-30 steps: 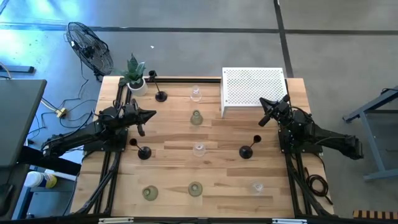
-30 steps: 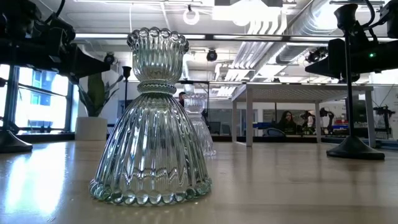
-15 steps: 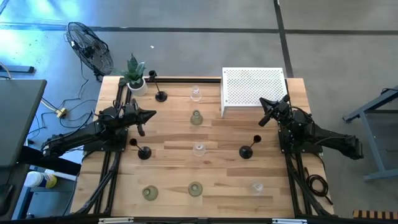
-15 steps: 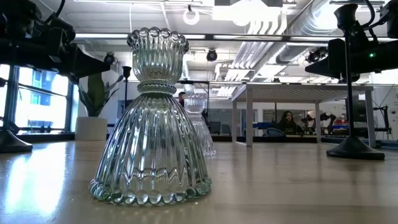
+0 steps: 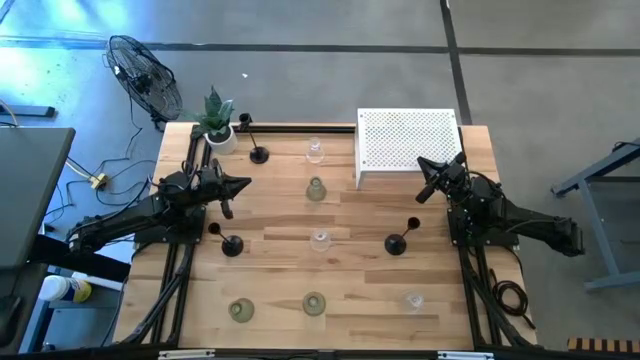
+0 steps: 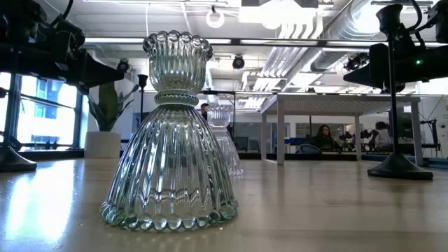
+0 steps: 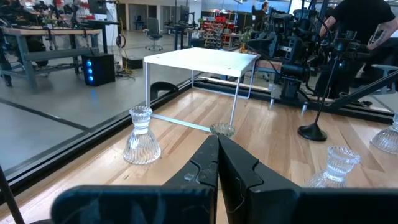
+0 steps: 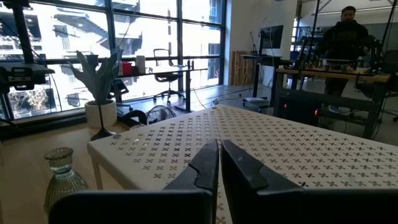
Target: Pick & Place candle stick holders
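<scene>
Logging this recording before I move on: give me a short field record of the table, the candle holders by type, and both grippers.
surface: wooden table
black holders: three, stems upright; one by the plant, one left of centre, one right of centre
clear glass holders: three
pale-green glass holders: three
other items: potted plant at the far left corner, white perforated box at the far right
left gripper: shut, empty, above the left side
right gripper: shut, empty, at the box's edge

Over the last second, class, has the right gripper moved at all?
No. In the high view the right gripper sits at the same spot beside the white perforated box, near its front right corner, as before.
</scene>
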### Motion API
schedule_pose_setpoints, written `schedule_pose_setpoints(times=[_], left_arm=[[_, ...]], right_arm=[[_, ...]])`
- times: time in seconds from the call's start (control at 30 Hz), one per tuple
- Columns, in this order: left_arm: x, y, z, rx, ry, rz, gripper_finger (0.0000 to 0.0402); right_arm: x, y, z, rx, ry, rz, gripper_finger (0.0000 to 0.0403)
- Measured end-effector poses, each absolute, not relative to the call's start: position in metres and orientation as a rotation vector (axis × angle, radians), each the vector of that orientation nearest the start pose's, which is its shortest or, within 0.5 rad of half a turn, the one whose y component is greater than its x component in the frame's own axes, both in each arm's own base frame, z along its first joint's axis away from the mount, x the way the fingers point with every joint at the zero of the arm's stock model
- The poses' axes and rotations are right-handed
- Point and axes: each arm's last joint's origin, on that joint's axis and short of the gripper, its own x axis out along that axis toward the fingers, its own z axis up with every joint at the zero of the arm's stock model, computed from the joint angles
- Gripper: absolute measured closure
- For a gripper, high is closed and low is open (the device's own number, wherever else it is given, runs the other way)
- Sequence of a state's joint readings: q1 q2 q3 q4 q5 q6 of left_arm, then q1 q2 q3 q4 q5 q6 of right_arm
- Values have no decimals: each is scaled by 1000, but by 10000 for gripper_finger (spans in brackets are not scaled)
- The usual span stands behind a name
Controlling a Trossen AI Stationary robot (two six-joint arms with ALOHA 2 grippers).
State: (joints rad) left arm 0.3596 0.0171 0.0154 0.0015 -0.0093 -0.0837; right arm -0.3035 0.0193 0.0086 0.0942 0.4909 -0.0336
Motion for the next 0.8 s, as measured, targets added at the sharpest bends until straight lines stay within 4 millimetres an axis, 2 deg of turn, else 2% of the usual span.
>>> schedule_pose_setpoints(times=[0.37,0.57,0.63,0.8], left_arm=[[90,38,169,-80,-38,482,401],[90,38,171,-81,-54,482,401],[90,38,171,-79,-57,482,401],[90,38,172,-76,-70,481,401]], right_arm=[[86,-39,189,-79,-216,-710,391],[82,-30,219,-113,-359,-476,398],[82,-29,232,-121,-335,-451,401],[92,-28,260,-90,-131,-460,402]])
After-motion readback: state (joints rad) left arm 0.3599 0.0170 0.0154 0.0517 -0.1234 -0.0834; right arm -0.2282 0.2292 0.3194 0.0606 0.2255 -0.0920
